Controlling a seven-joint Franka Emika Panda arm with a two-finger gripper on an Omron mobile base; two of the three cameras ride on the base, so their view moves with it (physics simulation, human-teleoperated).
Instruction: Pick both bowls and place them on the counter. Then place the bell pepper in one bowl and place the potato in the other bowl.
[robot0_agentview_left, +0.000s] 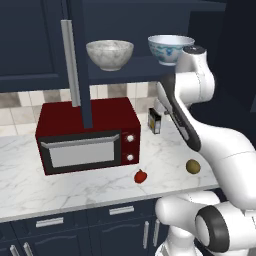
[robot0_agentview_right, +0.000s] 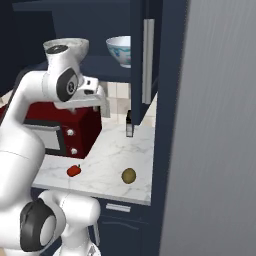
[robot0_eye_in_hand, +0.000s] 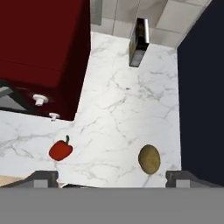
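Two bowls stand on the shelf of the open upper cabinet: the grey-white marbled bowl (robot0_agentview_left: 110, 54) (robot0_agentview_right: 75, 47) on the left and the white bowl with blue patterning (robot0_agentview_left: 170, 48) (robot0_agentview_right: 120, 51) on the right. The red bell pepper (robot0_agentview_left: 141, 176) (robot0_agentview_right: 74, 170) (robot0_eye_in_hand: 60, 149) and the brown potato (robot0_agentview_left: 193, 166) (robot0_agentview_right: 128, 175) (robot0_eye_in_hand: 149, 159) lie apart near the front edge of the white marble counter (robot0_agentview_left: 75, 187) (robot0_agentview_right: 112, 150) (robot0_eye_in_hand: 122, 105). My gripper (robot0_agentview_left: 161, 111) (robot0_agentview_right: 105, 112) (robot0_eye_in_hand: 112, 177) hangs open above the counter, pointing down, with nothing between its fingers, well below the bowls.
A red microwave (robot0_agentview_left: 87, 135) (robot0_agentview_right: 60, 132) (robot0_eye_in_hand: 39, 52) takes up the counter's left side. A small dark box (robot0_agentview_left: 154, 121) (robot0_agentview_right: 129, 125) (robot0_eye_in_hand: 139, 41) stands by the tiled wall. The open cabinet door (robot0_agentview_left: 75, 65) (robot0_agentview_right: 145, 60) juts out above. A tall navy panel (robot0_agentview_right: 215, 130) bounds the right.
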